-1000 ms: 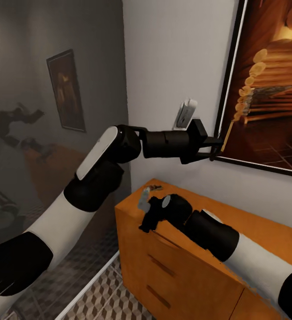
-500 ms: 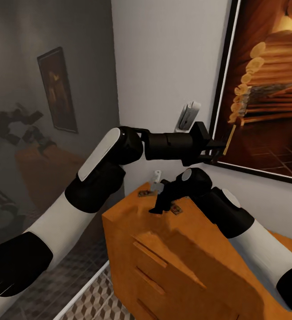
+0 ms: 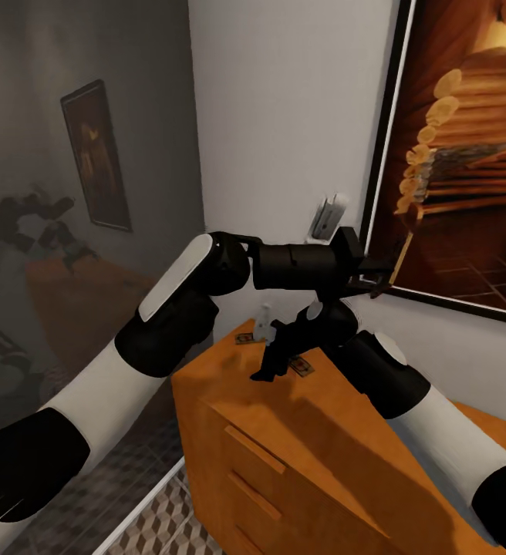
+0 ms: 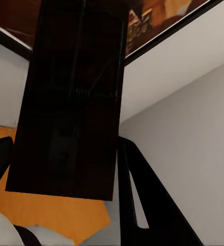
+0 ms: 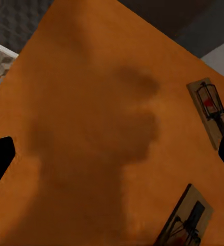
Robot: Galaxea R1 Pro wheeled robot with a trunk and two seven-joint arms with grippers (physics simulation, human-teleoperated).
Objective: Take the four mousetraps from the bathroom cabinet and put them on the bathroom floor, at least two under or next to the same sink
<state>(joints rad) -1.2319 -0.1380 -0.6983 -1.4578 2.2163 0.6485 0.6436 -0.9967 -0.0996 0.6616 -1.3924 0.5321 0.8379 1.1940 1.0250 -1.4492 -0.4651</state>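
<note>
The orange-brown cabinet (image 3: 322, 455) stands against the white wall. Two mousetraps lie on its top near the back corner, one (image 3: 245, 338) toward the corner and one (image 3: 301, 368) beside my right wrist. In the right wrist view both traps (image 5: 209, 110) (image 5: 188, 220) lie flat with red spots up. My right gripper (image 3: 267, 371) (image 5: 112, 159) hangs open over the bare top, close to them. My left gripper (image 3: 376, 281) (image 4: 65, 174) is held high by the picture frame, shut on a flat dark plate (image 4: 70, 102), a mousetrap seen from its shaded side.
A large framed painting (image 3: 469, 154) hangs right of the left gripper. The white piece just above that arm is part of its wrist, and the small white piece by the cabinet's back corner is part of my right wrist. A glass panel (image 3: 68, 231) rises at left. Cube-pattern floor tiles (image 3: 160, 516) show below.
The head view has shifted, showing more of the cabinet's corner. My right gripper moved from the cabinet's front edge to over the top beside the traps. The left arm barely moved.
</note>
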